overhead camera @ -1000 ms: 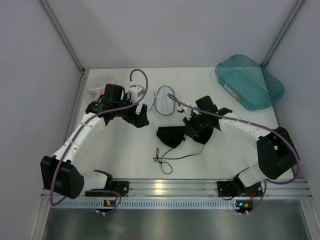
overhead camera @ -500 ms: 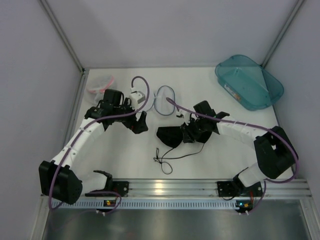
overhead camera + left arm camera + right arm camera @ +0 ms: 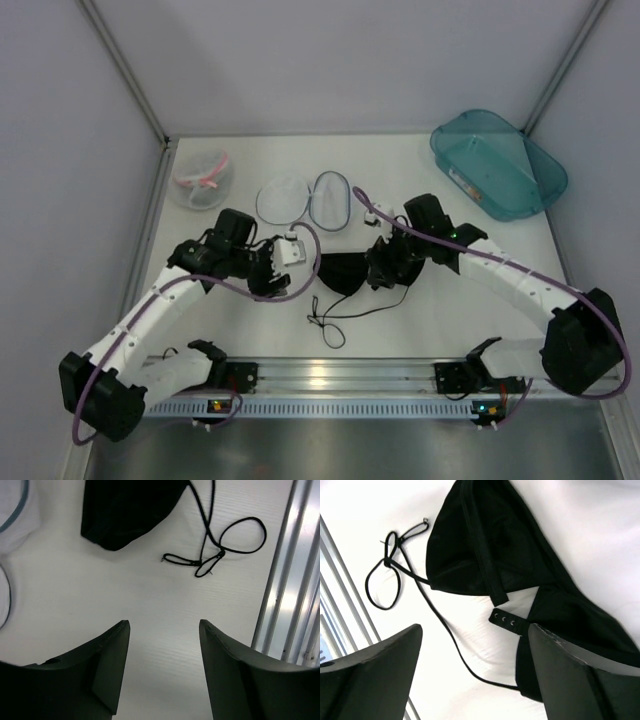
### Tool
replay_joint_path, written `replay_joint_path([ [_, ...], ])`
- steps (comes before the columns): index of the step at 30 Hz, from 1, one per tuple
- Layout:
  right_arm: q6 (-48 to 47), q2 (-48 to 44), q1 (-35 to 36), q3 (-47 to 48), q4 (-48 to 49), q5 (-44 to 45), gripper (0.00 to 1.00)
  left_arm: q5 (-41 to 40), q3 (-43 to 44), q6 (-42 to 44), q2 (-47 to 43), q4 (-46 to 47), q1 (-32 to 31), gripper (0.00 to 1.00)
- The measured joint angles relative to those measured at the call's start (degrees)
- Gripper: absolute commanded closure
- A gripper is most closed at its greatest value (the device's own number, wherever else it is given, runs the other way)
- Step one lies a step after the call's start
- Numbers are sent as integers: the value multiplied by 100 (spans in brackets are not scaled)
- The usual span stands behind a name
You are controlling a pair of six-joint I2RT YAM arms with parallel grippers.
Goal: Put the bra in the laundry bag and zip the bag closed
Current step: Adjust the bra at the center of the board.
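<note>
Right gripper (image 3: 475, 630) had jaws spread wide, nothing between them, hanging low over small black fabric bra (image 3: 485, 545); contact with fabric could not be judged. Bra lay spread mostly flat near middle of white surface (image 3: 430, 320), thin black strap loop (image 3: 215, 555) trailing toward near edge. Left gripper (image 3: 163, 625) likewise parted and empty, over bare surface just left of bra. Behind bra, apart from it, lay round translucent white mesh laundry bag with grey zip rim (image 3: 283, 197), opened out into two discs side by side
</note>
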Motion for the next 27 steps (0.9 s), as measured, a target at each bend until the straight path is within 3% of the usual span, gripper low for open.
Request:
replay_joint_path([
  [1, 9, -109, -50, 46, -44, 0, 8, -81, -4, 155, -22, -61, -345, 45],
  [3, 37, -313, -229, 177, -146, -9, 7, -282, -4, 361, 20, -109, -949, 49],
  [11, 48, -470, -1327, 391, -723, -127, 4, -872, -44, 1211, 756, -247, -2708, 56],
  [16, 94, -577, -1805, 391, -986, -181, 5, -953, -70, 1596, 1473, -232, -3023, 62],
  [27, 297, -723, -1965, 389, -990, -214, 5, -1189, -387, 2111, 2063, 426, -3333, 64],
])
